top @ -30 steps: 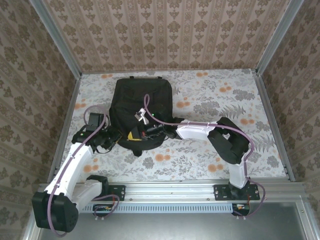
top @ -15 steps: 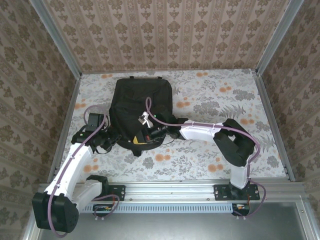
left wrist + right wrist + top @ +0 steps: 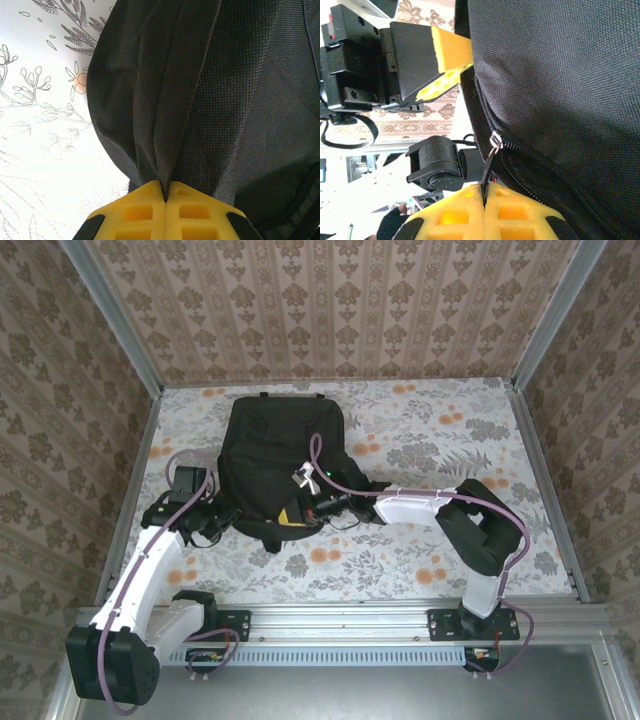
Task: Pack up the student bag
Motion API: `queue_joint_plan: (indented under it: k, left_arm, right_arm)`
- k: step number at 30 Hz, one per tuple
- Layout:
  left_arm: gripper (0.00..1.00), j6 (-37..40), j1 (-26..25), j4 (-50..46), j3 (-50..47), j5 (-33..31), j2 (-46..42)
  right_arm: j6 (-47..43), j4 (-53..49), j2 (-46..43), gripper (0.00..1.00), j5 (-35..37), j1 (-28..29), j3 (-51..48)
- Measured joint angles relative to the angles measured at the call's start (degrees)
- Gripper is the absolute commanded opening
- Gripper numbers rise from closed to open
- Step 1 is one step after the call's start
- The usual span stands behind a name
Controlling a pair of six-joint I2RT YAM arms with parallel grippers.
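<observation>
The student bag (image 3: pixel 275 445), a black fabric backpack, lies flat on the floral table, left of centre. My left gripper (image 3: pixel 228 517) is at its lower left edge, shut, with a fold of the bag's fabric (image 3: pixel 165 150) pinched between the yellow pads (image 3: pixel 142 210). My right gripper (image 3: pixel 297 515) is at the bag's near edge, shut on the black zipper pull (image 3: pixel 489 167) that hangs from the metal slider (image 3: pixel 495 140). Zipper teeth (image 3: pixel 540 175) run away from the slider. In the right wrist view a yellow finger (image 3: pixel 451 50) of the left gripper rests against the bag (image 3: pixel 560 75).
The floral tabletop (image 3: pixel 450 440) stretches bare to the right of the bag and in front of it (image 3: pixel 330 570). Patterned walls with metal corner posts (image 3: pixel 545 315) enclose the table on three sides. The arms' mounting rail (image 3: pixel 340 625) runs along the near edge.
My right gripper has moved to the right along the bag's near edge with the zipper pull in it. The left arm has stayed at the bag's left edge.
</observation>
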Motion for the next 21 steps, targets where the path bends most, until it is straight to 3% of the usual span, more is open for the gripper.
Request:
queue_joint_plan:
  k: [8,21]
  left_arm:
    - [0.00,0.79,0.70,0.20,0.00,-0.07,0.00]
    - [0.00,2.80,2.03,0.17,0.00,1.07,0.00]
  right_arm:
    - [14.19,20.02,4.68,0.00,-0.28,0.00,-1.18]
    - [18.56,28.02,4.83,0.00,-0.48,-1.03,-5.99]
